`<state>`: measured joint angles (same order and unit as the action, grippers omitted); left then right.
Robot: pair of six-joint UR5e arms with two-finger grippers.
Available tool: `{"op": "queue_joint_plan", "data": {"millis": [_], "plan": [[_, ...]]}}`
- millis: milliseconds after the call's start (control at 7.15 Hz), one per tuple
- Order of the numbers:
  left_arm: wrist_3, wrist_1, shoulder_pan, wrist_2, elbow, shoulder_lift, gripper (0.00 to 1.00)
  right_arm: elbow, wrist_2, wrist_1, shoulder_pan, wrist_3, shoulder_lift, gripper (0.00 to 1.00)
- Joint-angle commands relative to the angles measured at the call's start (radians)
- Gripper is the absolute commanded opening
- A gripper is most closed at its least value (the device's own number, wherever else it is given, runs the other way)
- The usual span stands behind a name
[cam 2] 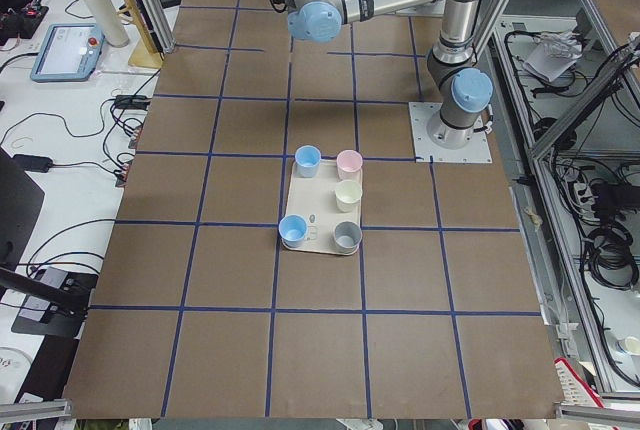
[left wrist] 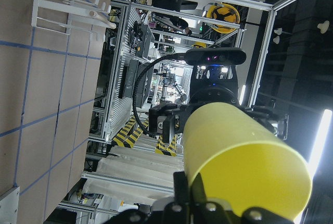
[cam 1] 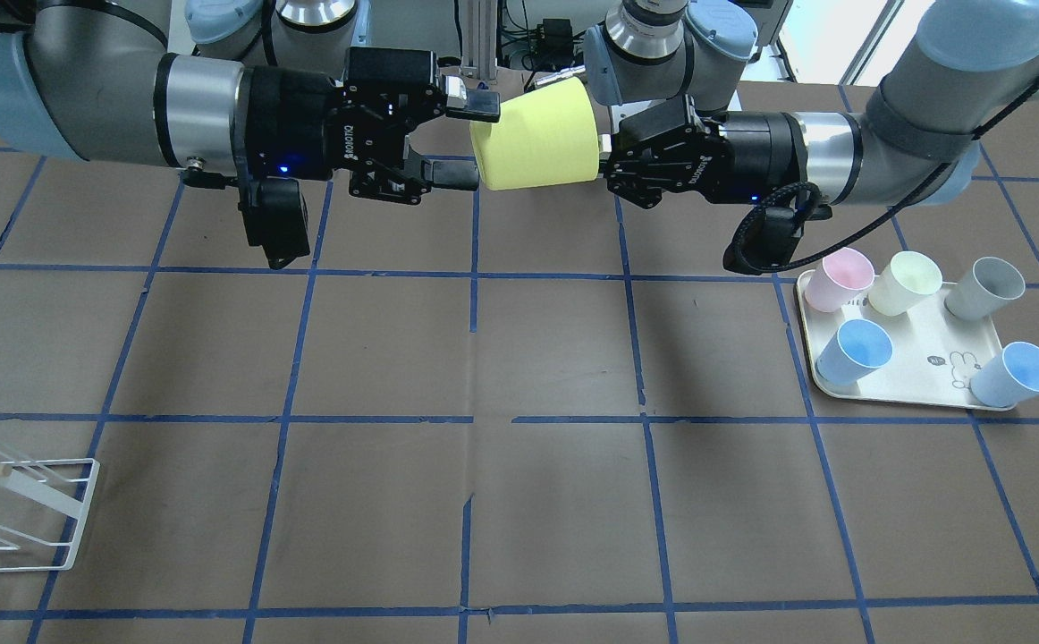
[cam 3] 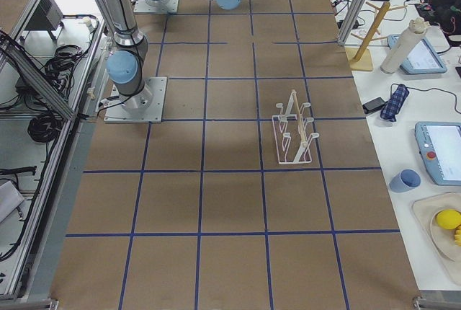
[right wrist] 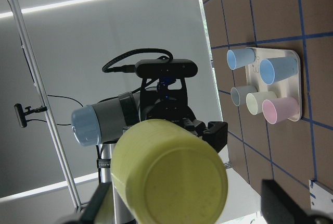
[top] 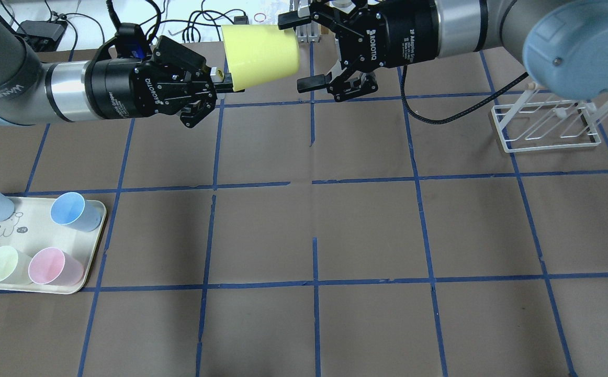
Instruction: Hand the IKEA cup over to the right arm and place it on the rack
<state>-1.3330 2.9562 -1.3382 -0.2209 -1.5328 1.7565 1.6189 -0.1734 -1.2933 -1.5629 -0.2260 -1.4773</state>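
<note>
1. Front view: the yellow cup (cam 1: 537, 134) hung on its side in mid-air between the arms, well above the table (cam 1: 519, 358). The left gripper (cam 1: 603, 159) was pinched on the rim. The right gripper (cam 1: 473, 141) was spread wide, one finger either side of the base end, and wasn't squeezing as far as I could tell. Count: one yellow cup, five other cups (cam 1: 906, 282) on one tray (cam 1: 904, 349), one rack (cam 1: 19, 510).
2. Overhead: same standoff. The rack (top: 544, 123) sat on the right arm's side and the tray (top: 37, 209) far off on the left. Only four tray cups showed fully here.
3. Left side view: easiest for counting, with two blue, one pink, one cream and one grey. The yellow cup wasn't visible.
4. Right side view: one rack (cam 3: 294, 133). I couldn't read the grippers from there.
5. Left wrist: the cup (left wrist: 239, 151) filled the foreground, rim end clamped at the bottom.
6. Right wrist: the closed base (right wrist: 177, 182) faced the camera, with blurry fingers (right wrist: 281, 203) clear of it on both sides. My guess is it's light, fairly stiff and smooth plastic (so slippery). With the taper, a grip could creep toward the narrow end. I'd grab across the body near the base, away from the left fingers.
</note>
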Motion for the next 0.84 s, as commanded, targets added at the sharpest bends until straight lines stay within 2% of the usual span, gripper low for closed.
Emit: {"op": "queue_joint_plan", "data": {"millis": [0,280,699], "plan": [[0.0,0.0,-0.001,0.002,0.0,0.0,0.0,-0.01,0.011,0.0,-0.006,0.019,0.008,1.0],[0.0,0.0,-0.001,0.0,0.0,0.0,0.0,-0.01,0.009,0.002,-0.008,0.031,0.008,0.98],[0.0,-0.002,-0.001,0.002,0.003,0.0,0.0,-0.013,0.011,0.002,-0.008,0.033,0.009,0.78]]}}
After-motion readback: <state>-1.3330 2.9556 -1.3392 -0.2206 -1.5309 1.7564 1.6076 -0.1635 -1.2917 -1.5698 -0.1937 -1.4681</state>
